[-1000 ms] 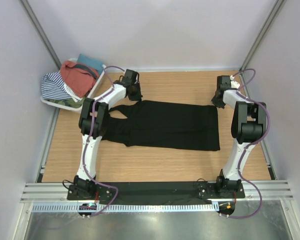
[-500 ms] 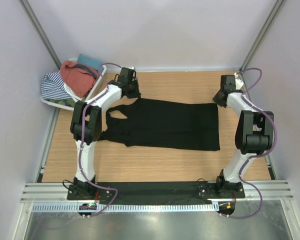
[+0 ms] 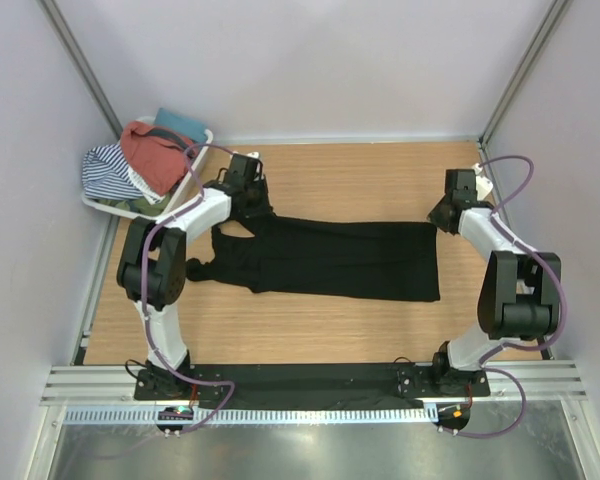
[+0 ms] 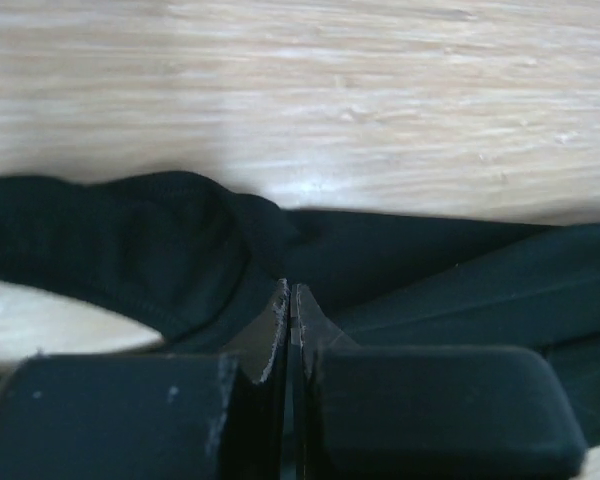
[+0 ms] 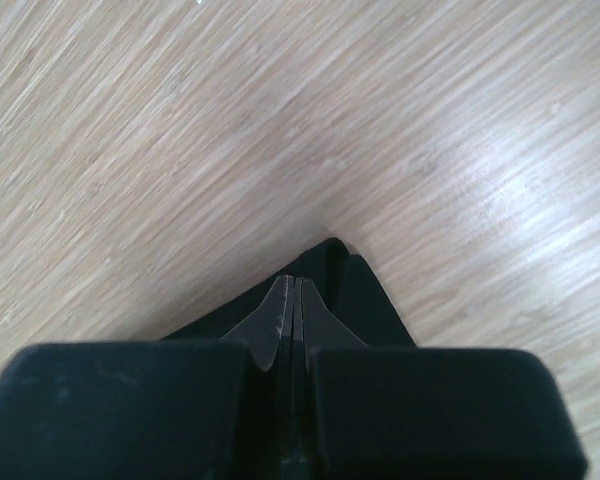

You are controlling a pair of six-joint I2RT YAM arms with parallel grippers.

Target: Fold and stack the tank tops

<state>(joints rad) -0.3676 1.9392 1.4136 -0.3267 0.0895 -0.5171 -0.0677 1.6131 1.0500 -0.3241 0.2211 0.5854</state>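
Nearest of all, at 6 o'clock, a dark base plate point(image 3: 310, 380) carries both arms at the edge of the wooden table point(image 3: 360, 170), which is pale with a fine straight grain. In the middle of it lies the black tank top point(image 3: 340, 260), a soft matt cloth stretched long from 9 to 3 o'clock, with the looped straps toward 9 o'clock and the straight hem toward 3 o'clock. The left gripper point(image 4: 290, 300) has its jaws pressed together on the black cloth near the shoulder, at about 10 o'clock of the garment. Where the fabric enters between the fingers is hard to see, black against black. The right gripper point(image 5: 295, 295) pinches the far hem corner, at about 2 o'clock, and a small pointed fold sticks out in front of its closed jaws. Farther away, at 10 o'clock of the table, a white plastic basket point(image 3: 202, 133) holds the rust-red tank top point(image 3: 152, 155), crumpled, with a dark strap across it. Beside it are a blue-and-white striped cloth point(image 3: 105, 170) and a teal cloth point(image 3: 180, 123), both partly covered.
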